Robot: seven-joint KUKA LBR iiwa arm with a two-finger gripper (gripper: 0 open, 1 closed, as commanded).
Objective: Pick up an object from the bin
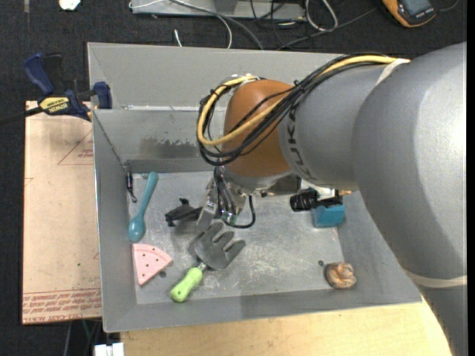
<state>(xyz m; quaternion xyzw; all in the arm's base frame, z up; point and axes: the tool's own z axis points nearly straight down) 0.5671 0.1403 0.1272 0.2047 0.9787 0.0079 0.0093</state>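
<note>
My gripper hangs low in the middle of the bin, under the arm's orange cover. Right below it lies a small spatula with a grey slotted head and a light green handle that points to the front left. A black angular piece rests just left of the gripper, close to it. I cannot tell whether the gripper touches either of them.
A light blue spoon lies along the left wall. In the front left corner is a pink wedge. On the right sits a blue block with a black part, and a tan lump lies at the front right.
</note>
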